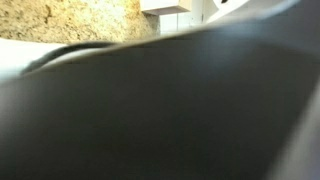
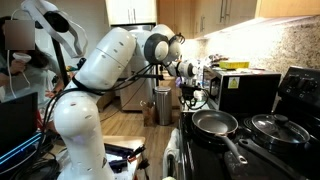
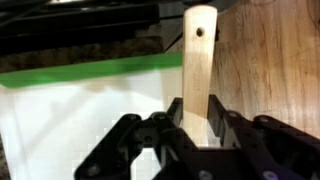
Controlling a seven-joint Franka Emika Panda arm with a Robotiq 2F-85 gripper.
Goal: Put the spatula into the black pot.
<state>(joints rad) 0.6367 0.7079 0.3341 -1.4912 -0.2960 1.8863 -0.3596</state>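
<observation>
In the wrist view my gripper [image 3: 198,112] is shut on the spatula [image 3: 200,55], a flat pale wooden utensil with a hole near its far end. The spatula stands out ahead of the fingers, over a wooden surface. In an exterior view the gripper [image 2: 190,92] hangs at the end of the white arm, just past the far left corner of the stove; the spatula is too small to make out there. A dark round lidded pot [image 2: 278,128] stands on the stove at the right. I cannot tell whether it is the black pot.
A grey-lined frying pan [image 2: 213,123] sits on the stove with its dark handle pointing toward the camera. A black microwave [image 2: 245,90] stands behind it. A white sheet edged with green tape [image 3: 80,72] lies below the gripper. A dark blurred object [image 1: 160,110] fills most of one exterior view.
</observation>
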